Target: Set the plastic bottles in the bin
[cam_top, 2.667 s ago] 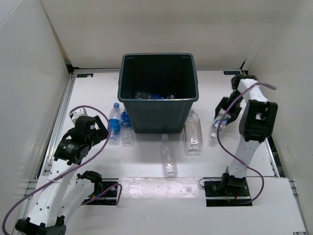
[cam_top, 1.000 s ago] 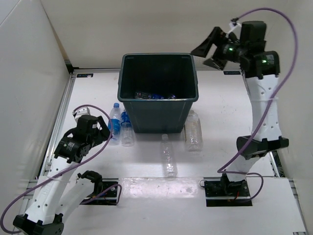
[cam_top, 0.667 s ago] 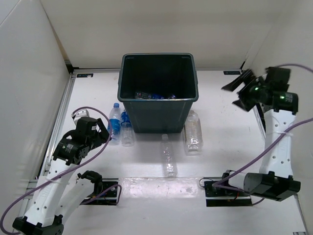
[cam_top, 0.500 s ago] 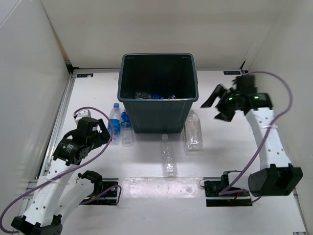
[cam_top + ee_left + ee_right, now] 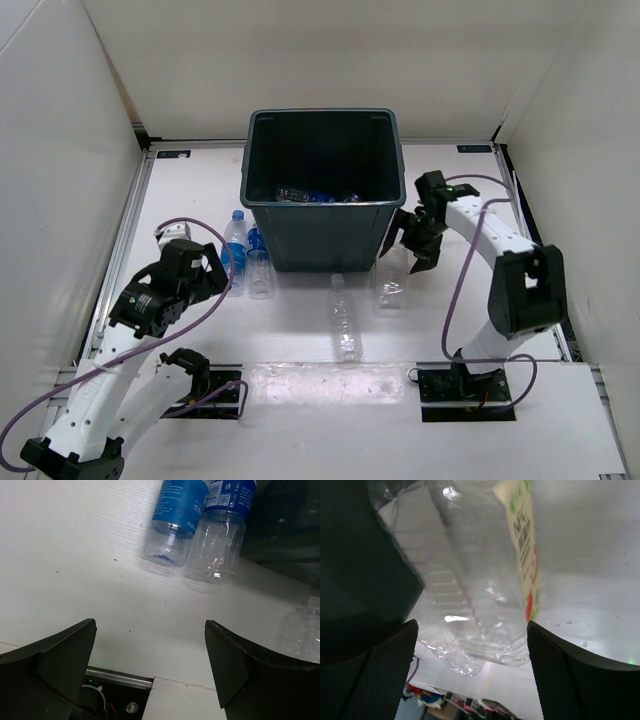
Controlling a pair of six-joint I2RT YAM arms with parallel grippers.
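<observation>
— Where are your end effectors?
— My left end effector [image 5: 149, 630] hangs spread above the bench [image 5: 75, 555], near two blue-labelled bottles [image 5: 175, 520]. My right end effector [image 5: 470, 630] is spread over a clear bottle [image 5: 470, 580] beside the bin [image 5: 325, 235].
— Inside it?
— I see more bottles [image 5: 315, 195] on its floor.

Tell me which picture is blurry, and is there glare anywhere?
Right wrist view: the clear bottle, very close, looks soft and smeared with bright highlights; the bin beside it is nearly black. Left wrist view: two blue-labelled bottles are fairly sharp. Top view: even light, one shiny patch on the table.
</observation>
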